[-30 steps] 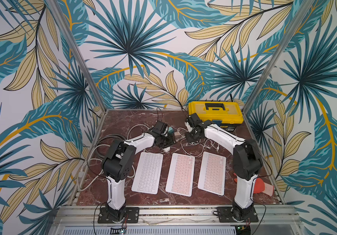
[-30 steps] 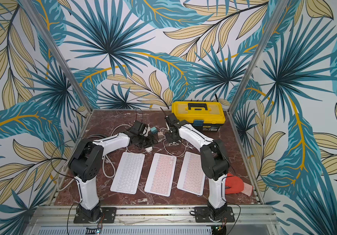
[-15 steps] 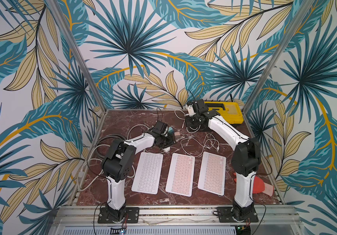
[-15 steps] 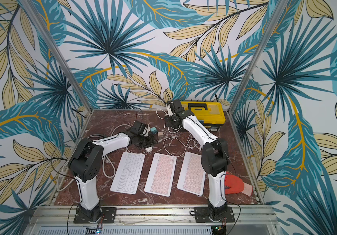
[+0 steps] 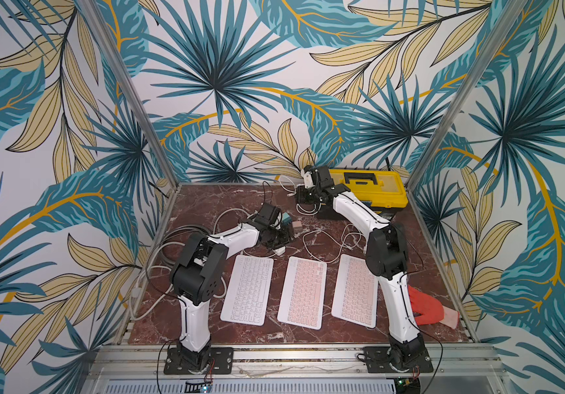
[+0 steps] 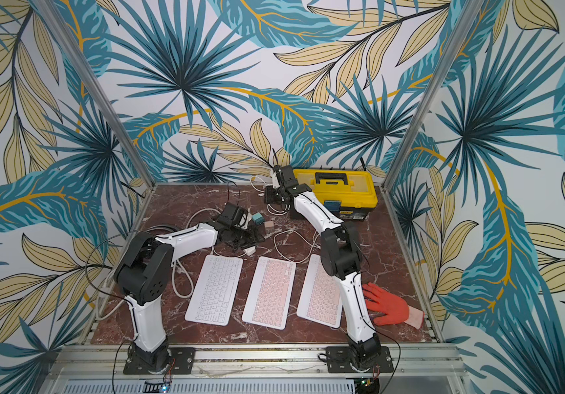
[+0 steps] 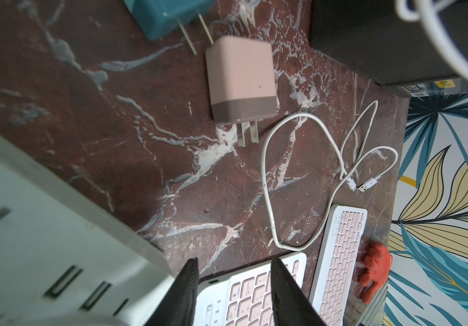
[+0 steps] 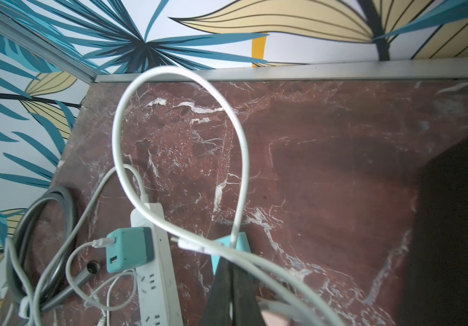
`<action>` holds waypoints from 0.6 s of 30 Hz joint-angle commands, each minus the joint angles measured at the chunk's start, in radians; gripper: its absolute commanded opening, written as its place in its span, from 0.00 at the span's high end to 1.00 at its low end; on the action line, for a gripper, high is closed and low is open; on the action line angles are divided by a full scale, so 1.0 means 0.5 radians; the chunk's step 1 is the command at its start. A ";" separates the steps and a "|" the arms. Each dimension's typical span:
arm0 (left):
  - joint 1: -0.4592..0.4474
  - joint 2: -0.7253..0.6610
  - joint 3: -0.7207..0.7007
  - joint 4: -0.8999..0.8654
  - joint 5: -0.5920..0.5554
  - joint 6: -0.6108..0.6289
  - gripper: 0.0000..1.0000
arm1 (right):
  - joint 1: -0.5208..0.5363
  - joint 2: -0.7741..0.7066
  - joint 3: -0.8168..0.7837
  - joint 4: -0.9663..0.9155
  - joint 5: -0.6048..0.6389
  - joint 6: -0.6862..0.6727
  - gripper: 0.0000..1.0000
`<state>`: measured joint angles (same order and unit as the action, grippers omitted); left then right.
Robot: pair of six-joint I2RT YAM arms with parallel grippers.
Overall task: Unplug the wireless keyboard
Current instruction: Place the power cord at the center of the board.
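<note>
Right jaws are clenched on a white cable [image 8: 170, 69], its loop arching over the table [image 5: 199, 198] at 12 o'clock beside the yellow toolbox [image 5: 369, 191] — its front sticker too small to read. Left jaws stand parted beside the power strip [image 7: 43, 225] near centre. The wireless keyboards [image 5: 303, 293] lie at 6 o'clock. A second ago the right jaws hung lower, nearer centre; the left jaws have not moved.
</note>
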<state>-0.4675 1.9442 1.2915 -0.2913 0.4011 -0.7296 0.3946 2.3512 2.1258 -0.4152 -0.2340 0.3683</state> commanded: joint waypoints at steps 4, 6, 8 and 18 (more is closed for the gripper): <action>0.009 -0.098 -0.031 0.019 0.011 0.009 0.56 | 0.037 0.077 0.078 -0.010 -0.137 0.152 1.00; 0.011 -0.111 -0.036 0.018 0.003 0.016 0.56 | 0.049 0.037 0.044 -0.012 -0.122 0.120 1.00; 0.010 -0.103 -0.031 0.019 0.003 0.016 0.56 | 0.063 0.018 0.050 -0.056 -0.046 0.068 1.00; 0.014 -0.139 -0.043 0.019 -0.004 0.010 0.55 | 0.067 -0.006 0.054 -0.260 -0.025 -0.033 0.62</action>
<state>-0.4671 1.9152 1.2839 -0.2893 0.4042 -0.7296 0.4259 2.3898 2.1941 -0.5079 -0.2512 0.3775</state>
